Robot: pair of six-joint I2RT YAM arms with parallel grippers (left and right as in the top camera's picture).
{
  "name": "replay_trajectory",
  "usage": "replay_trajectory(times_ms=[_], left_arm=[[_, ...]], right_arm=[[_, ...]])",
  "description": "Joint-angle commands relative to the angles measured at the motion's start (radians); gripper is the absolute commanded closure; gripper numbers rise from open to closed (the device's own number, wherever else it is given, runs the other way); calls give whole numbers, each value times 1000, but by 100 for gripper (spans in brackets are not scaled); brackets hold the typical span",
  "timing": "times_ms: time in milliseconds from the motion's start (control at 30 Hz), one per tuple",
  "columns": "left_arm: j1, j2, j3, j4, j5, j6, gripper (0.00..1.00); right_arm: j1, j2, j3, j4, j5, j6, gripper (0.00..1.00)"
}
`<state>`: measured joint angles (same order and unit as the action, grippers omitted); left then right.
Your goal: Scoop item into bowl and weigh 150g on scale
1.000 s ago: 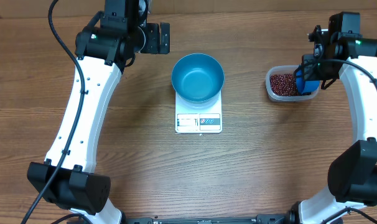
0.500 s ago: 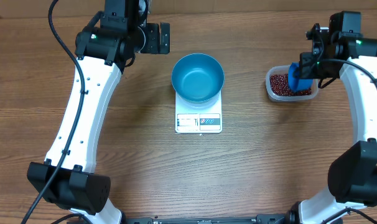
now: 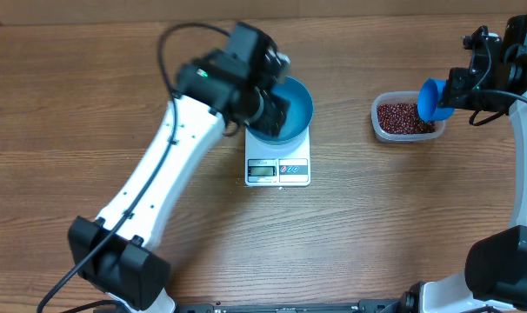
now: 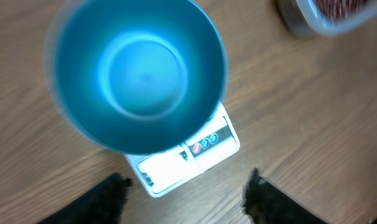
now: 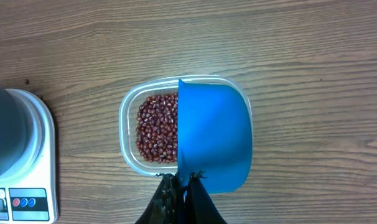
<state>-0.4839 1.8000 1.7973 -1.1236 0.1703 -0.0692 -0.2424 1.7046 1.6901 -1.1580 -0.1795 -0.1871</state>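
i see a plain brown wood-grain tabletop [image 3: 376, 226]; left gripper [image 4: 187, 186] spread, empty near the bowl [image 4: 139, 68], right gripper [image 5: 183, 183] clenched on the scoop [image 5: 213, 137].

Blurred bowl [image 4: 139, 68], tub [image 4: 300, 22] half beyond the top edge (left wrist view)

A white kitchen scale [image 3: 277, 170] on the wooden counter [image 3: 376, 226] carries a bright blue bowl [image 3: 296, 106]. The left gripper [image 3: 270, 110] hangs over the bowl's left half, its fingers too dark to tell apart. To the right, a clear tub [image 3: 405, 134] holds red-brown beans [image 3: 397, 117]. The right gripper [image 3: 459, 88] holds a blue scoop [image 3: 431, 100] above the tub's right edge.
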Motion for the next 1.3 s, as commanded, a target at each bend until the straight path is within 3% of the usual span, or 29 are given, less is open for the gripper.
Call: replay_trajectory(times_ms=[0,33,67,133,400,667,1267], left_arm=[[-63,-5,-130,23,-13,-24,49],[-72,-5,-158,26,-23,-34,58],[-82,-5,-199,34,-28,-36,79],[-93,-5,-259,54,-28,-35,96],[-155,-5,-553,353,-56,-20,96],[-166,-5,-664,568,-125,-20,96],[-167,21,-715,761,-148,-19,96]], right_arm=[[0,-6,26,0,-18,4,96],[0,-6,26,-1,-18,4,96],[0,-6,26,-1,-19,3,96],[0,-6,26,0,-27,3,96],[0,-6,26,-6,-32,3,96],[0,-6,26,-11,-32,3,96],[0,-6,26,-12,-8,-1,96]])
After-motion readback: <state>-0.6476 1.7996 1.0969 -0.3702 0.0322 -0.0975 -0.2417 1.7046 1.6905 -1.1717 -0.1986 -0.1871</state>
